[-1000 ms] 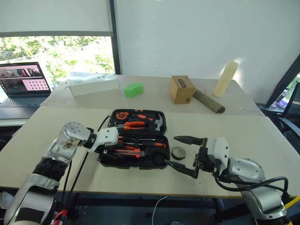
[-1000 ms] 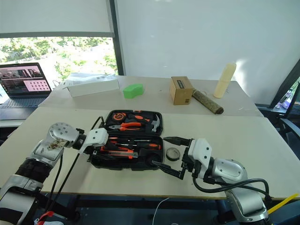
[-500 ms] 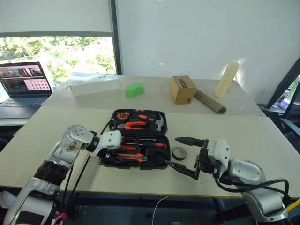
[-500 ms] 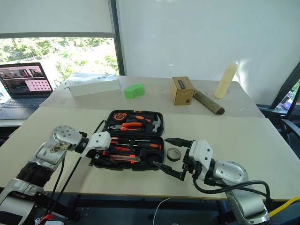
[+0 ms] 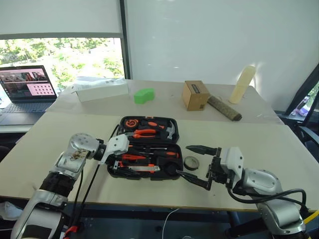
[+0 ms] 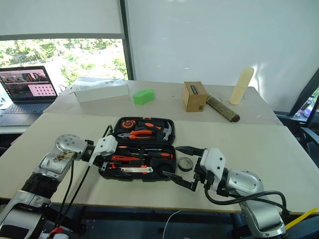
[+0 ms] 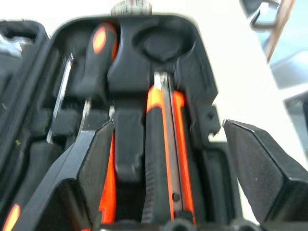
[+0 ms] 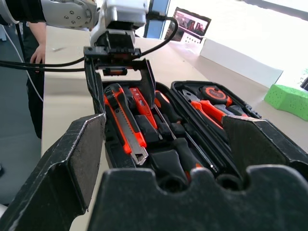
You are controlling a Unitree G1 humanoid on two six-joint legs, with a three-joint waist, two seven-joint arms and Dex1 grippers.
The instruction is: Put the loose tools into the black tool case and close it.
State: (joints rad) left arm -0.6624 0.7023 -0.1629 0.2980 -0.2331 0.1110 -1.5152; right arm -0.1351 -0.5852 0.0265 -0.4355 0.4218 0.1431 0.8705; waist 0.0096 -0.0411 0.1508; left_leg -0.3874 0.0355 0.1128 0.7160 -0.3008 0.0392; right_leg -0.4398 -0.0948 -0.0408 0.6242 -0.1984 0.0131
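Observation:
The black tool case (image 5: pixel 172 121) lies open mid-table, with a hammer, pliers and a tape measure in its far half. In its near half, two screwdrivers (image 5: pixel 163 154) and the orange-black utility knife (image 5: pixel 140 168) rest in moulded slots. My left gripper (image 8: pixel 120 79) hovers open just over the case's left end, and the knife (image 7: pixel 163 144) lies free between its fingers. The small black tape roll (image 5: pixel 191 163) sits on the table just right of the case. My right gripper (image 5: pixel 182 160) is open beside it, pointing toward the case, fingers either side of the roll as seen from above.
On the far table stand a cardboard box (image 5: pixel 194 94), a green block (image 5: pixel 144 94), a white flat box (image 5: pixel 98 90), a cream cylinder (image 5: pixel 241 84) and a brown roll (image 5: pixel 224 108). A laptop (image 5: pixel 25 88) is at the far left. The table's front edge runs just below both grippers.
My left gripper has opened and lifted slightly. The utility knife it held now lies in its slot in the case. The right arm has not moved.

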